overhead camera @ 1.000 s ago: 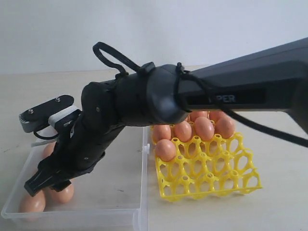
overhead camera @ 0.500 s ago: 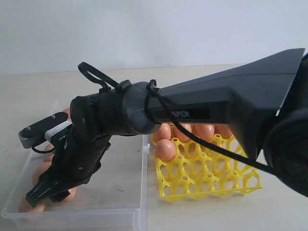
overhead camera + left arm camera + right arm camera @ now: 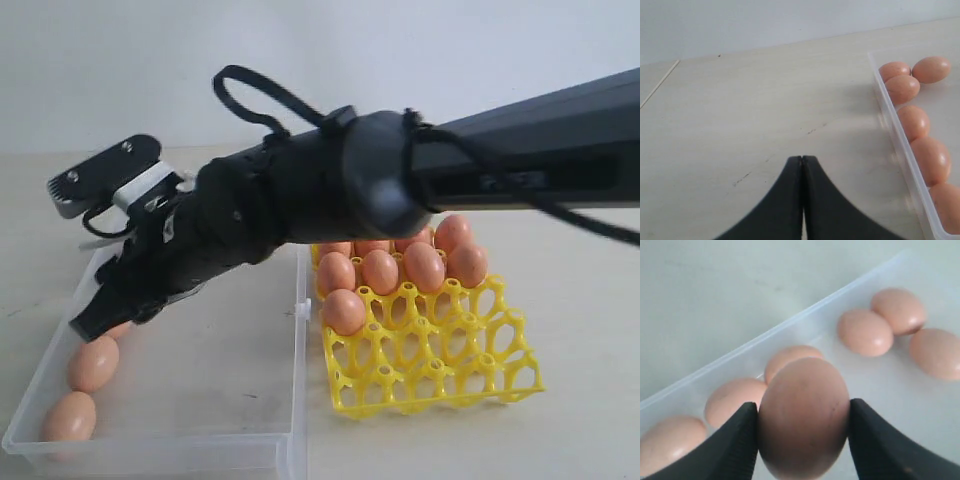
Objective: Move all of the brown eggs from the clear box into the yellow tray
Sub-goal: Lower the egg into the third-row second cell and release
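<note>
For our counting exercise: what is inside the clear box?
Six brown eggs lie in the clear box; the right gripper holds a seventh above. In the exterior view its arm covers most of them.

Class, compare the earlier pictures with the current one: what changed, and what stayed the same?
The right gripper dipped into the clear box, closed its fingers on a brown egg and lifted it up. The yellow tray and its eggs stayed put.

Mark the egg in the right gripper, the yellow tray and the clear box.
held egg (image 3: 802, 415): right wrist view, shell middle.
yellow tray (image 3: 440, 399): exterior view, front rim.
clear box (image 3: 235, 370): exterior view, bare floor.
</note>
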`<state>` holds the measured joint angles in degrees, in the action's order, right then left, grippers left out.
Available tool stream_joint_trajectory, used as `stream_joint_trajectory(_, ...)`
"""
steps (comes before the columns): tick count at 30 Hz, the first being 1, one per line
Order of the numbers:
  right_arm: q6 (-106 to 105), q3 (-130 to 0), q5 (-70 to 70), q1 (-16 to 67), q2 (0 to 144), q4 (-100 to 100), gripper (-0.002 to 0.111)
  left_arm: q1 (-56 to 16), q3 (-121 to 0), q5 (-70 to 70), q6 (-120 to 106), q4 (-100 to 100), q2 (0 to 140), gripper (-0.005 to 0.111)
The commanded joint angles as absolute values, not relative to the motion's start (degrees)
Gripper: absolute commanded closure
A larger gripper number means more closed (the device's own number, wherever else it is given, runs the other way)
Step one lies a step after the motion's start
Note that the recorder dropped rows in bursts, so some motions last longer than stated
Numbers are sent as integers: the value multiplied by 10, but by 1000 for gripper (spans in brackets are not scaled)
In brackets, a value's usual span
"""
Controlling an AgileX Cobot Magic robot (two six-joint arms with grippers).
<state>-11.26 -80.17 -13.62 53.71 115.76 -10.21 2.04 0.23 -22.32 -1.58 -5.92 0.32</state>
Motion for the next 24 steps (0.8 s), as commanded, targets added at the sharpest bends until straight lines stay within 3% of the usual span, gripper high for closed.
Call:
stream_joint_trajectory(1,-114,-691,13,514,1085,-88,108,16,0,-218,-13,-58,0,107)
stream_joint_trajectory(13,-116,-461,167,410,933,-88,108,16,0,-218,-13,-58,0,107)
stream_joint_trajectory(24,-109,-361,244,353,927,-90,108,16,0,-218,-13,-58,0,107)
